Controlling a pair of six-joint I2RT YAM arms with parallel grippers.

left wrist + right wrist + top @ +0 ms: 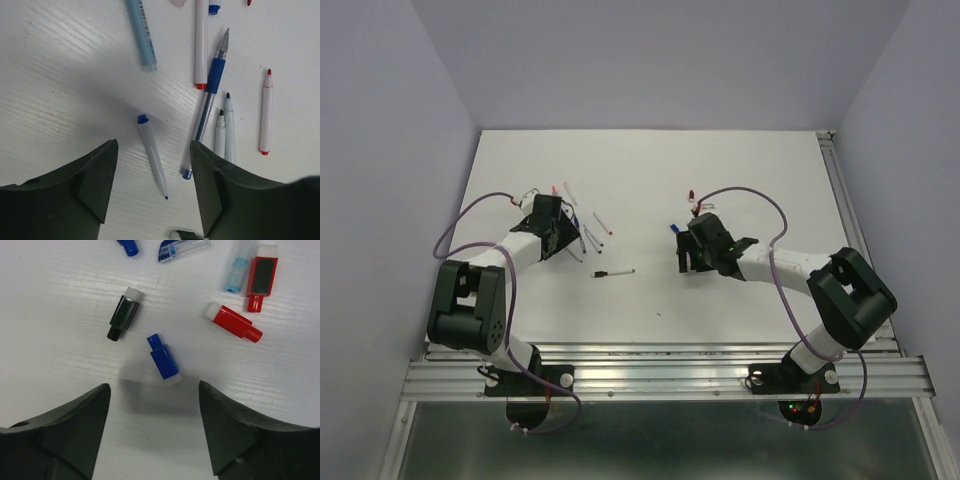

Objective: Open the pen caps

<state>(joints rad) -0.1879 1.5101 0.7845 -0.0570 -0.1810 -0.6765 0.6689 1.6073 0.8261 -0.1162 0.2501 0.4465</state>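
Observation:
Several loose pen caps lie on the white table under my right gripper [154, 390]: a blue cap [163, 356] just ahead of the open jaws, a black cap [123, 314], and two red caps [233, 322] [261, 277]. The right gripper is open, empty and touches none of them. My left gripper [154, 150] is open over a slim white pen [152, 157] with a blue end and a bare tip, which lies between the fingers untouched. In the top view the left gripper [552, 232] is over the pens and the right gripper [692, 250] is over the caps.
More uncapped pens lie beyond the left gripper: a blue-grip pen [212, 100], two black-tipped pens [225, 130], a red-tipped pen [266, 112] and a light blue barrel [141, 35]. A lone pen [613, 272] lies mid-table. Clear caps [183, 248] lie by the coloured ones.

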